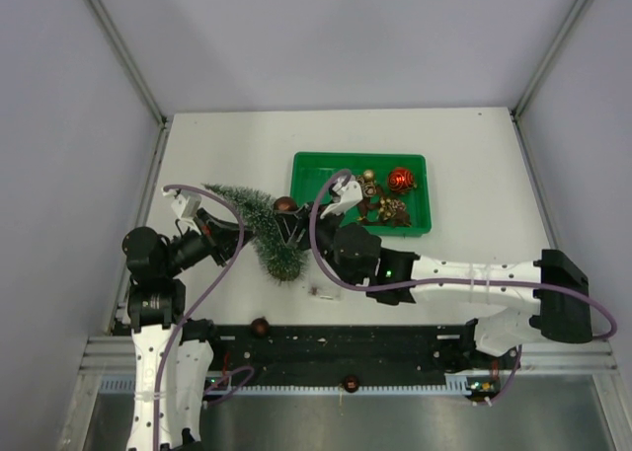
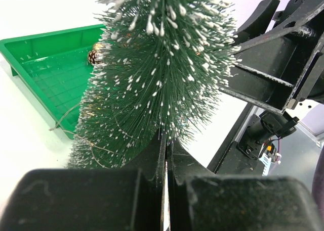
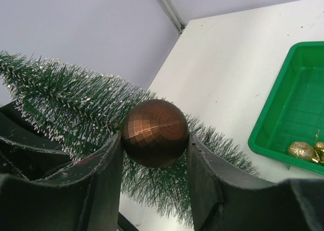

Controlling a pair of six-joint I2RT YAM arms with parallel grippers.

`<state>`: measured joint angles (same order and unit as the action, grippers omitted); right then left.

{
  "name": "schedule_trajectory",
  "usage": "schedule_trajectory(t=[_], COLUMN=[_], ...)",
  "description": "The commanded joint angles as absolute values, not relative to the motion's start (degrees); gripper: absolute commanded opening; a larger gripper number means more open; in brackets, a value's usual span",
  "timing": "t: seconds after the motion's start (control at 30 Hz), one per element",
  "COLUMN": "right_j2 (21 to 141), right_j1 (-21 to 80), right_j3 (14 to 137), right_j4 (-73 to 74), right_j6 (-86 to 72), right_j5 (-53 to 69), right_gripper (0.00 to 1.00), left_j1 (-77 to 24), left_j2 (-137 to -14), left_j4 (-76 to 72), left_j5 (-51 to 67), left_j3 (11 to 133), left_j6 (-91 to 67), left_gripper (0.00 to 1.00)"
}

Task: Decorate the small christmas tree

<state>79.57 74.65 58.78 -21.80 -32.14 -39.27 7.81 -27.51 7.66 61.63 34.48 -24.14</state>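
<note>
Surface: white tabletop [image 1: 474, 165], matt, with a few small marks.
Room: plain grey walls [image 1: 346, 37] on three sides, joined by metal posts [image 1: 123, 46] that rise from the table's far corners.
Near edge: black rail [image 1: 395, 342] across the front, with two dark balls [image 1: 260, 325] resting on it, well apart.
Tray: green tray [image 1: 326, 165] at mid-table, holding a red bauble [image 1: 400, 180], gold baubles [image 1: 368, 178] and pine cones [image 1: 390, 212] in its right half.
Tree: small christmas tree [image 1: 259, 224] just left of the tray, tilted, tip toward the far left and wide end toward the rail.
Left gripper: left gripper [image 2: 165, 140] pressed together, pinching the tree's bristles at its fingertips.
Right gripper: right gripper [image 3: 154, 137] clamps a brown ball [image 3: 154, 132] that touches the tree's branches.
In the way: right arm [image 1: 464, 273] lies across the table in front of the tray, and its purple cable [image 1: 314, 229] loops over the tray's near left corner. The tree fills the upper middle of the left wrist view.
</note>
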Motion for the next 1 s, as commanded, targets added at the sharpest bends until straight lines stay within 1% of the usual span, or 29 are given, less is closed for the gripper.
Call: schedule_trajectory(t=[0.0,0.17,0.2,0.3,0.43,0.53,0.73,0.97], right_j2=[80.4,80.5,80.2,78.8,78.0,78.4,78.7,77.5], right_j1=[76.0,76.6,76.6,76.6,76.6,76.6,76.6,76.6], right_j3=[62.0,61.5,61.1,59.7,58.4,58.5,59.0,58.1], right_j4=[-25.3,-25.3,-25.2,-25.2,-24.7,-23.7,-20.9,-18.8], right_j6=[-32.5,-32.8,-32.8,-32.6,-32.3,-32.4,-32.8,-33.8], right_j5=[-39.4,-39.7,-40.2,-41.8,-42.4,-42.1,-41.8,-42.1], right_gripper=[0.11,0.11,0.13,0.23,0.40,0.45,0.53,0.58], left_j1=[7.9,7.9,8.0,8.0,7.9,7.9,7.9,8.0], left_j2=[-27.8,-27.8,-27.8,-27.5,-27.5,-27.5,-27.4,-27.5], left_j4=[5.6,5.5,5.6,6.3,6.2,5.8,5.9,5.1], left_j5=[62.3,62.5,62.5,62.5,62.5,62.4,62.4,62.2], left_j3=[34.8,34.8,34.8,34.7,34.5,34.6,34.8,34.5], left_j6=[-24.4,-24.3,-24.3,-23.9,-23.9,-24.3,-24.5,-25.3], left_gripper=[0.00,0.00,0.00,0.00,0.00,0.00,0.00,0.00])
